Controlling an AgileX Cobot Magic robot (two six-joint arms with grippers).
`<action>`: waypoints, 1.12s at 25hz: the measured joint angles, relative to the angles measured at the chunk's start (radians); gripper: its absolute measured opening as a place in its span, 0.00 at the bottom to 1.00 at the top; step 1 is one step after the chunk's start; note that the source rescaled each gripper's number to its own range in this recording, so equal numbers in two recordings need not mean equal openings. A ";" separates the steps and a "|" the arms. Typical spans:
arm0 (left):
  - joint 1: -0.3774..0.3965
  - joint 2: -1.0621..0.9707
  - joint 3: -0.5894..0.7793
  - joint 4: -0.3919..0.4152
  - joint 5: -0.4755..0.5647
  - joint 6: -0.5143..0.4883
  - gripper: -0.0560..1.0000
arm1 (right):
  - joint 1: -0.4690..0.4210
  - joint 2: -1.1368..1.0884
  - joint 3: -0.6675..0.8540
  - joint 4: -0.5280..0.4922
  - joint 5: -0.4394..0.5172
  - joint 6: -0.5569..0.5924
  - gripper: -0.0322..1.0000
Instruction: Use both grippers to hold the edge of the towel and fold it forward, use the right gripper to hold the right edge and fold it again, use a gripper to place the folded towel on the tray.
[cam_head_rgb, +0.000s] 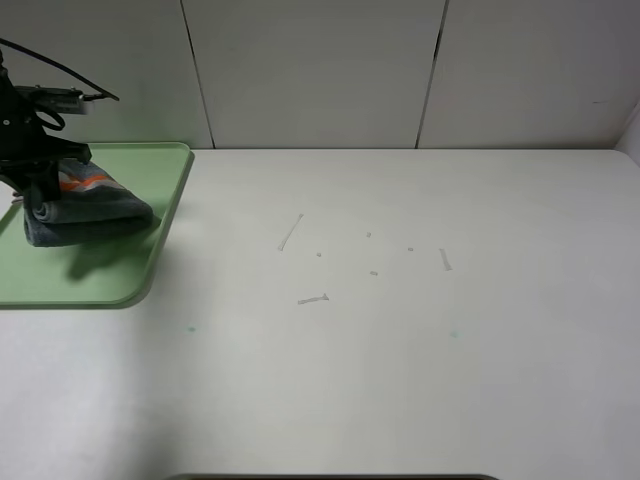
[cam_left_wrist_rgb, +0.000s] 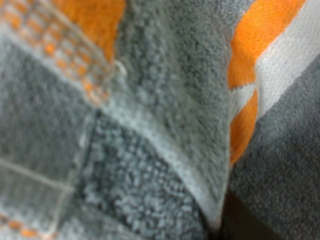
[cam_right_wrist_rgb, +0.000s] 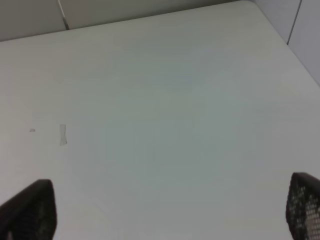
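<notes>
A white table (cam_head_rgb: 400, 350) fills most of the exterior high view, running from the pale panelled wall (cam_head_rgb: 320, 70) at the top down to the bottom edge. The pale green tray (cam_head_rgb: 150, 250) lies at the left edge of the frame, its long side cut off by the border. On the tray, in its upper part, sits the towel (cam_head_rgb: 95, 210), bundled into a dark grey folded lump with a bit of the orange-and-white band showing on top. The left gripper (cam_head_rgb: 45, 190) comes down from the upper left corner of the frame and its jaws are closed on the left end of the towel; in the left wrist view grey terry cloth (cam_left_wrist_rgb: 165, 125) and the orange-and-white band (cam_left_wrist_rgb: 260, 45) fill the whole picture, pressed right up to the camera. The right gripper (cam_right_wrist_rgb: 165, 220) is out of the high view; its own wrist view shows its two black fingertips (cam_right_wrist_rgb: 30, 210) spread wide apart at the lower corners over bare table. A few small scraps of tape (cam_head_rgb: 290, 232) dot the middle of the table
</notes>
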 joint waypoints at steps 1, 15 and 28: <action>0.000 0.000 0.000 0.001 0.000 0.000 0.27 | 0.000 0.000 0.000 0.000 0.000 0.000 1.00; 0.000 -0.001 -0.001 0.050 0.025 -0.023 0.73 | 0.000 0.000 0.000 0.006 0.000 0.000 1.00; 0.000 -0.006 -0.002 0.057 0.053 -0.029 1.00 | 0.000 0.000 0.000 0.009 0.000 0.000 1.00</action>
